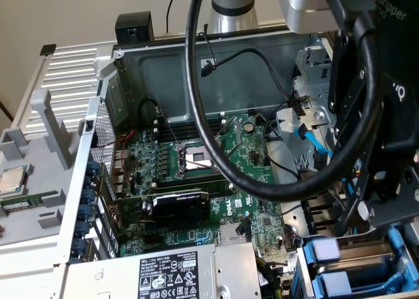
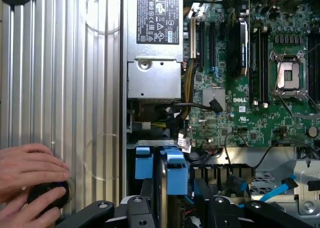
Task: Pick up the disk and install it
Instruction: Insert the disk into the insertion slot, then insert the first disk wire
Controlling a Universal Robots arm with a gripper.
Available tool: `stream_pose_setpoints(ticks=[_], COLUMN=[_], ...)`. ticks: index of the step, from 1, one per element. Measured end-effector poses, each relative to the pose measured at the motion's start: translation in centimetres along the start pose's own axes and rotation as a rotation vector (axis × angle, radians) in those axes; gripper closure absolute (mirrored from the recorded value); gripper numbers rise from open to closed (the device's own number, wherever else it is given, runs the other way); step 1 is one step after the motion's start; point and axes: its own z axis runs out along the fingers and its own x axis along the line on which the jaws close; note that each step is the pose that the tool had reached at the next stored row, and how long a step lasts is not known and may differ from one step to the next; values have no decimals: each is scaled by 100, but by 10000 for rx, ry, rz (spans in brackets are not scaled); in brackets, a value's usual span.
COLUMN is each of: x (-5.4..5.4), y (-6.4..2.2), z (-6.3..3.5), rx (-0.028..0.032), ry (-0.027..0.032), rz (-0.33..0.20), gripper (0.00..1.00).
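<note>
Because the open computer chassis takes up most of the exterior view, everything else sits inside or along it. The green motherboard covers the centre of the frame, and the grey power supply with its black label lies along the bottom edge. A thick black cable loops down from the top of the frame across the board and back towards the exterior view's right. The gripper hangs there, low in the corner over the drive bay. In the wrist view the disk stands edge-on in its blue carrier, directly ahead of the gripper at the mouth of the bay. A second blue carrier stands just beside it. The jaws stand one on each side of the carrier, but I cannot tell whether they press on it. A person's hand rests on the ribbed panel outside the chassis, cupping a small black knob. The likely trouble is a skewed entry: the disk could catch on the neighbouring carrier or the bay rails and jam. The thin blue data cables near the bay could get pinched. The sagging black loop could snag on the arm.
</note>
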Motion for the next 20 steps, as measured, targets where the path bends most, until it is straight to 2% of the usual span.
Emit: stream_pose_setpoints(ticks=[10, 20], x=[-7, -72], y=[-1, -14], z=[-1, -20], rx=[0, 1], ry=[0, 2], rz=[0, 9], gripper=[55, 55])
